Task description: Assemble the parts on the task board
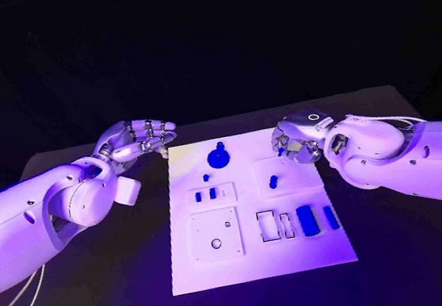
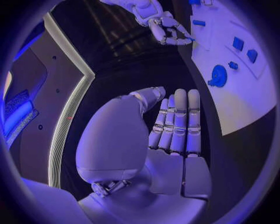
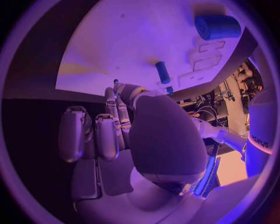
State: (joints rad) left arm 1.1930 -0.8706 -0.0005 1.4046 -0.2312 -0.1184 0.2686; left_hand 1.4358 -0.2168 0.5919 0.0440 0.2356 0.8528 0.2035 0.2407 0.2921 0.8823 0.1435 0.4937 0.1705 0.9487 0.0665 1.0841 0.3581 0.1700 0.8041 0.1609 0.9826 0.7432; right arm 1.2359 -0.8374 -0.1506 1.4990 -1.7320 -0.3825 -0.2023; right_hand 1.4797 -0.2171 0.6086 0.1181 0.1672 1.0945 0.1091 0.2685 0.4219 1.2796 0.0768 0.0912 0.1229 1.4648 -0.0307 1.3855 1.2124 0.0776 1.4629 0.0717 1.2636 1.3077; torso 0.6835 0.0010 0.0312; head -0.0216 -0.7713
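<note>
The white task board lies in the middle of the black table. On it are a round blue part with a knob, small blue pieces, a blue peg, a blue cylinder and a blue bar. My right hand hovers over the board's far right edge with its fingers curled in, and a small blue part shows between the fingertips. The peg and cylinder lie nearer to me than that hand. My left hand hangs off the board's far left corner, fingers straight, holding nothing.
Raised white fixtures with cut-outs sit on the board: a square plate at the near left and slotted frames beside the cylinder. Black table surrounds the board on every side.
</note>
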